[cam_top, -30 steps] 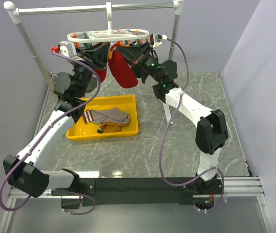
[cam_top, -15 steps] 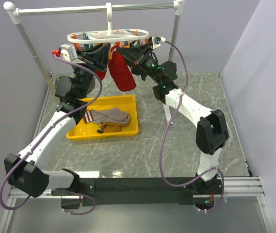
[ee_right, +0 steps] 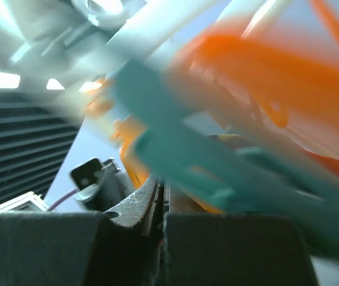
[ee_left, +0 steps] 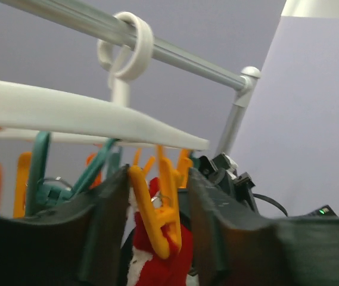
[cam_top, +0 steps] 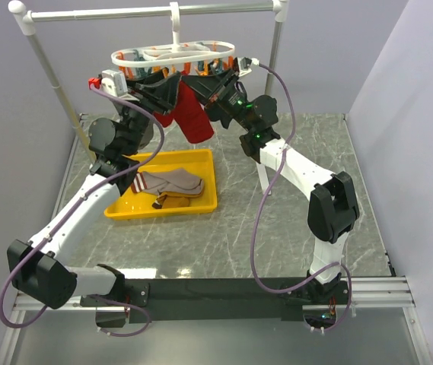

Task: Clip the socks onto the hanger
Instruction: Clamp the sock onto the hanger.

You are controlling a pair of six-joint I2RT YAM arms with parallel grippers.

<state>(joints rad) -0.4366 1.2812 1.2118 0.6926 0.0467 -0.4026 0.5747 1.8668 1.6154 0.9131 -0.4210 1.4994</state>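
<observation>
The white oval hanger hangs by its hook from the rail, with orange and teal clothespins under it. Two red socks dangle below its middle. My left gripper is open just under the ring. In the left wrist view its fingers flank an orange clothespin that pinches the white-striped cuff of a red sock. My right gripper is shut at the top of the red sock. Its jaws are pressed together under blurred pins. Grey-beige socks and a brown-mustard one lie in the tray.
A yellow tray sits on the marble table left of centre. The white pole-and-rail stand spans the back, with posts at the far left and at the centre right. Purple cables loop from both arms.
My left jaws have parted from around the orange clothespin. The left gripper has shifted slightly right.
</observation>
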